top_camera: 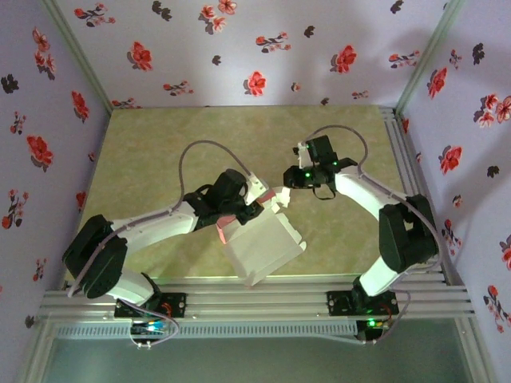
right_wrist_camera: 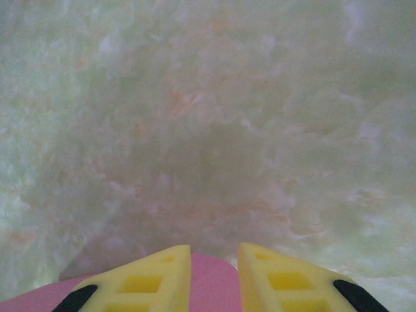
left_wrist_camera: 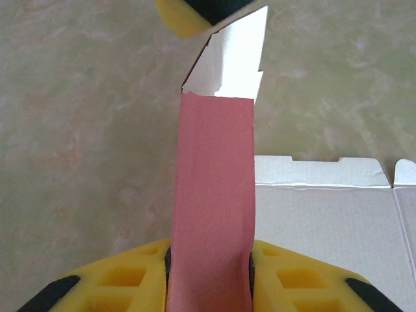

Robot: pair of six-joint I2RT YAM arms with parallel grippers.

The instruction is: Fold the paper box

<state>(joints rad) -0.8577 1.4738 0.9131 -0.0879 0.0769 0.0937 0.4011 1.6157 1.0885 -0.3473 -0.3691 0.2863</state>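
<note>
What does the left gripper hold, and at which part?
The left gripper holds the paper box by its upright pink panel, pinched between its jaws.

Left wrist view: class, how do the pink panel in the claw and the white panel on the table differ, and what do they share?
The pink panel is clamped in the left claw; the white panel lies flat on the table. The pink panel is narrow; the white panel broad, with notched tabs. Both belong to the paper box.
</note>
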